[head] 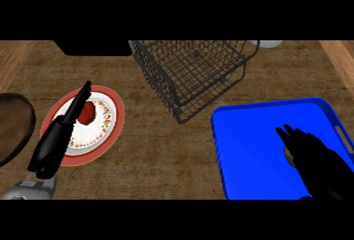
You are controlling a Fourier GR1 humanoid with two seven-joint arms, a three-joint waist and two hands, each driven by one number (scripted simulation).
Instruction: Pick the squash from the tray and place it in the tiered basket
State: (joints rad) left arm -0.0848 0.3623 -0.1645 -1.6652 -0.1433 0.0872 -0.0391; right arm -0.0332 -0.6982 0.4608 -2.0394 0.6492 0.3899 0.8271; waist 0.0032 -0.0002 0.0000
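Right robot hand (314,157) over the blue tray (242,140), fingers extended toward the tray's middle, apparently straight rather than curled; no object gripped so far as visible. Small tan-brown patch at the hand's left edge, likely the squash (290,154), lying on the tray floor and mostly hidden beneath the palm; contact between hand and squash not determinable. Left robot hand (59,136) at the view's left, fingers straight and held together, pointing up over a white plate with a red rim (110,126); nothing held. Red rounded item (87,112) on the plate, partly covered by the left fingers; identity not clear. Black wire tiered basket (190,70) at upper centre of the counter (166,159), its lower corner just beside the tray's upper left corner. Dark brown round dish (14,124) at the far left edge, cut off by the frame. Black box-like object (93,47) at upper left, and a white object (266,43) at upper right behind the basket, both only partly in view.
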